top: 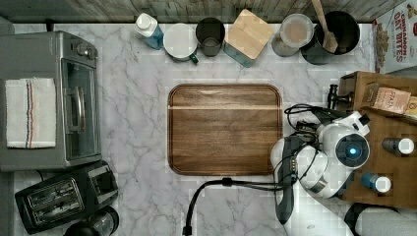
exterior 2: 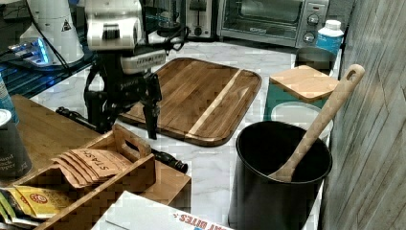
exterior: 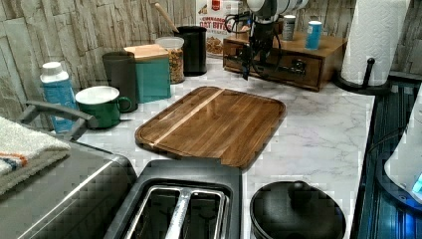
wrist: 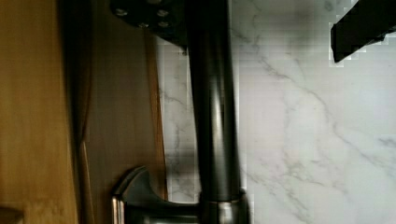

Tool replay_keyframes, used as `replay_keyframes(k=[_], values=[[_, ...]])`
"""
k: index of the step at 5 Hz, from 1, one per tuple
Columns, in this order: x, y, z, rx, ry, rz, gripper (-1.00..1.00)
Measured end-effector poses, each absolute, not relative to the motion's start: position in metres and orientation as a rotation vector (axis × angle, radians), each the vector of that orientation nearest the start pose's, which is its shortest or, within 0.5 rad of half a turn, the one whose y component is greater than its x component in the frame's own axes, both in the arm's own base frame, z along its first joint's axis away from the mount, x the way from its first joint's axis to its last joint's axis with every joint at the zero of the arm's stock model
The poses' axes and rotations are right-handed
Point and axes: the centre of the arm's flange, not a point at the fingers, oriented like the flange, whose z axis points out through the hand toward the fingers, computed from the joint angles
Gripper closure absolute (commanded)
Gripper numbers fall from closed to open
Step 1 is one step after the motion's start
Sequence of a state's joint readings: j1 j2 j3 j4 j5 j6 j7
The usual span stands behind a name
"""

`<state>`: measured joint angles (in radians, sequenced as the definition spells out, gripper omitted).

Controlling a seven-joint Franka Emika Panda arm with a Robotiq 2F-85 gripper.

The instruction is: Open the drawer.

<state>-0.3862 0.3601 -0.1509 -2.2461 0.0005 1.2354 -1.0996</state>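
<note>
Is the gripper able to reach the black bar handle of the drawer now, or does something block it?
Probably yes. The gripper hangs open right at the bar handle of the drawer, one finger on either side, and nothing stands between them.

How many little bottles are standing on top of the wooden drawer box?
2 on the wooden drawer box: a blue bottle nearer the paper towel roll, and a white bottle beside it. The robot arm may hide others.

A: Drawer (exterior: 278,62) finish?
B: Medium-brown wood, smooth; its handle (wrist: 212,107) is dark metal with a satin sheen.
A: Counter (top: 133,123) beneath it?
B: Glossy white marble, grey-veined.
</note>
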Motion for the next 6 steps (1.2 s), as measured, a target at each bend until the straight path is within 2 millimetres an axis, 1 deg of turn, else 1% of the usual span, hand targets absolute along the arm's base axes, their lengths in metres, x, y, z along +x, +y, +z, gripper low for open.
replay_keyframes(k=[1,2,3,4,5,6], values=[[0.477,-0.288,0.208,-3.223,0.337,-0.137,-1.00],[0.478,-0.279,0.215,-3.203,0.342,-0.063,-1.00],[0.481,-0.261,0.230,-3.168,0.511,-0.049,-1.00],[0.483,-0.236,0.243,-3.148,0.634,-0.080,-1.00],[0.484,-0.211,0.242,-3.140,0.524,-0.131,-1.00],[0.486,-0.186,0.240,-3.145,0.403,-0.132,-1.00]])
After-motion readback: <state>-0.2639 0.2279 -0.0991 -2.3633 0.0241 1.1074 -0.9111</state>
